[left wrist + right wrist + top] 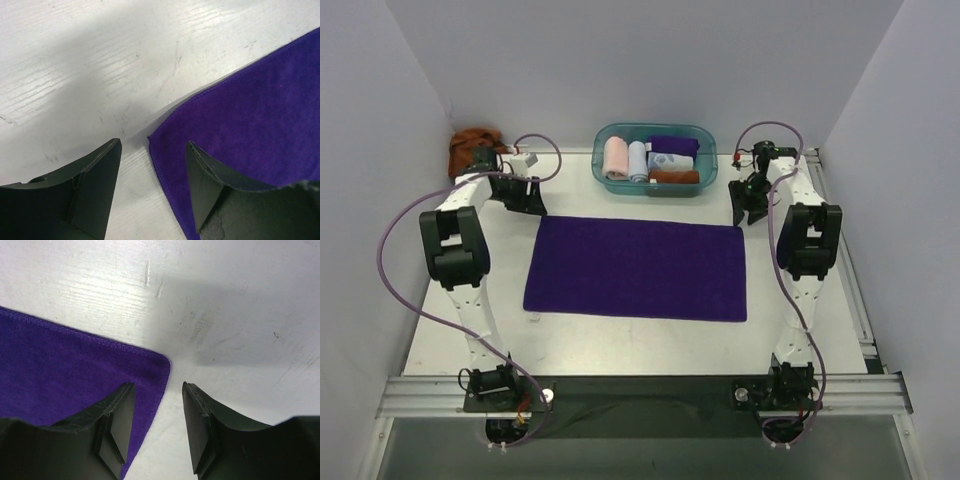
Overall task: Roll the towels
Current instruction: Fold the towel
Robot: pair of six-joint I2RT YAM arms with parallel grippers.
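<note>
Purple towel [636,267]: lies flat and fully spread at the middle of the tabletop [620,345], long side running left to right. No part of it is rolled.

Brown towel [470,145]: bunched in a heap at the far left corner of the tabletop, behind the left arm and well apart from the purple towel.

Left hand [525,195]: low over the far left corner of the purple towel. In the left wrist view the hand [152,145] has its jaws apart and straddles that corner, with one finger [205,175] over the cloth and the other [95,180] over bare tabletop. Nothing is clamped.

Right hand [748,208]: low at the far right corner of the purple towel. In the right wrist view the hand [157,387] has its jaws apart with the towel's rounded corner edge between them. One finger [117,415] is over the cloth and the other [200,420] over bare tabletop. It grips nothing.

Basket [602,160]: teal, at the far edge between the two hands, just beyond the purple towel. It holds several rolled cloths [616,158] side by side.
</note>
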